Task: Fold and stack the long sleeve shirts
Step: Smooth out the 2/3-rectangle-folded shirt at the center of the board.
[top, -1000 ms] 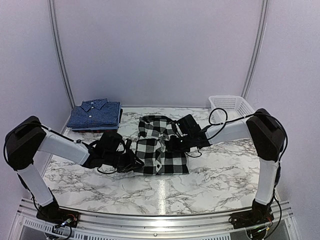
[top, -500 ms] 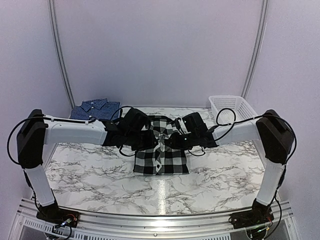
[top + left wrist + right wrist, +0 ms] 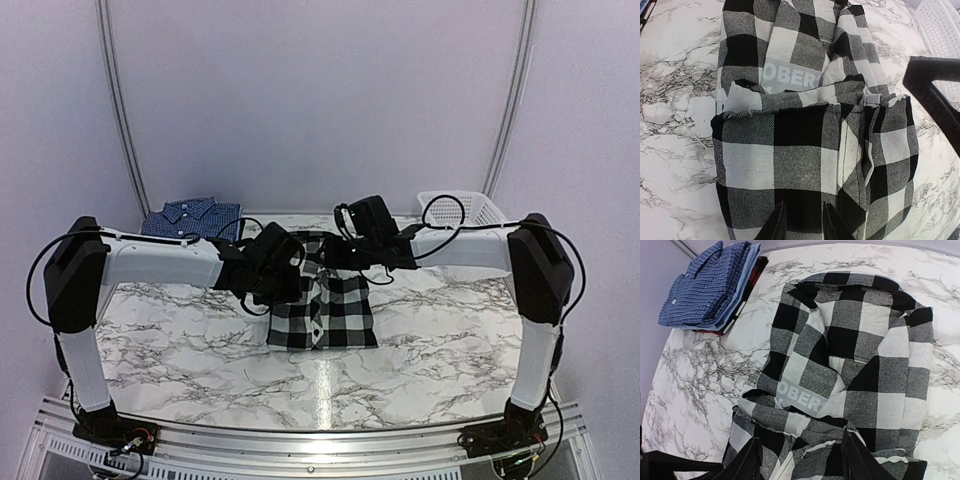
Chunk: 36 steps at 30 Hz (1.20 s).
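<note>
- Centrally in the top view, the black-and-white checked shirt (image 3: pixel 322 312) lies flat on the marble table (image 3: pixel 440 350), its near part folded up and partly covering the white lettering.
- Left claw (image 3: pixel 802 212) hovers over the shirt's left half, fingers slightly parted with nothing between them.
- Right claw (image 3: pixel 801 446) hangs above the shirt, fingers about half open, closing.
- Folded dark blue checked shirts (image 3: pixel 190 218) sit stacked at the table's upper left.
- A white mesh basket (image 3: pixel 472 208) stands at upper right.

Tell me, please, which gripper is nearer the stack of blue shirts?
Left. The left gripper is over the checked shirt, on the side toward the stack of blue shirts; the right gripper is farther right.
</note>
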### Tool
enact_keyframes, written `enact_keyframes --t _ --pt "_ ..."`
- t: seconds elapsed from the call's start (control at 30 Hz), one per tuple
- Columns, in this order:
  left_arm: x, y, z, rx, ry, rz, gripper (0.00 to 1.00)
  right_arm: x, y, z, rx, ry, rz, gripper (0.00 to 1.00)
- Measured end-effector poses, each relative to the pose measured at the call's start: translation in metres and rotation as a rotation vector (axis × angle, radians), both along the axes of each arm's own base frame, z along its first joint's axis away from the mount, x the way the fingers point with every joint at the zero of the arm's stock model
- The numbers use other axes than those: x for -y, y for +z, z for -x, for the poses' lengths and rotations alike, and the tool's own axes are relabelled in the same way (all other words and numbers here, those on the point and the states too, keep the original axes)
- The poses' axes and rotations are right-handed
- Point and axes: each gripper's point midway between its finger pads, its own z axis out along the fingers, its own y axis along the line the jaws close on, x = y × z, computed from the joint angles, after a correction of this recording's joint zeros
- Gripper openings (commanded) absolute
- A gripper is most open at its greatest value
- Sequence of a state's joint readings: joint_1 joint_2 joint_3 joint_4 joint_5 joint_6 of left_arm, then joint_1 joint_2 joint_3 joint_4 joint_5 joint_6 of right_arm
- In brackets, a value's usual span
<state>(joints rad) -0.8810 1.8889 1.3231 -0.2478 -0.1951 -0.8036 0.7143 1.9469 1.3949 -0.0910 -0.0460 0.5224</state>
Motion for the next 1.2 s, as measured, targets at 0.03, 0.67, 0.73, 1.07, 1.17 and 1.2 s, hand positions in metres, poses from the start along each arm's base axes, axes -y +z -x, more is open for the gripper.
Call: enact_keyframes --t 0.03,0.67,0.73,1.07,1.17,1.2 --pt "-0.001 0.0 0.0 -0.001 0.002 -0.002 0.26 -0.001 -0.003 -0.002 -0.001 -0.008 0.015 0.46" --pt "0.011 0.012 -0.011 0.011 -0.023 0.023 0.27 0.012 -0.054 0.014 -0.104 -0.054 0.139 0.0" --pt "0.018 0.012 -0.015 0.015 -0.031 0.027 0.27 0.017 -0.06 0.019 -0.115 -0.057 0.148 0.0" --pt "0.04 -0.009 -0.025 0.01 -0.075 -0.008 0.36 0.034 -0.042 0.034 -0.091 -0.084 0.078 0.0" --pt "0.047 -0.014 -0.029 0.015 -0.083 -0.019 0.39 0.034 -0.038 0.034 -0.08 -0.087 0.048 0.0" --pt "0.049 -0.015 -0.03 0.016 -0.087 -0.022 0.41 0.034 -0.039 0.034 -0.079 -0.088 0.045 0.0"
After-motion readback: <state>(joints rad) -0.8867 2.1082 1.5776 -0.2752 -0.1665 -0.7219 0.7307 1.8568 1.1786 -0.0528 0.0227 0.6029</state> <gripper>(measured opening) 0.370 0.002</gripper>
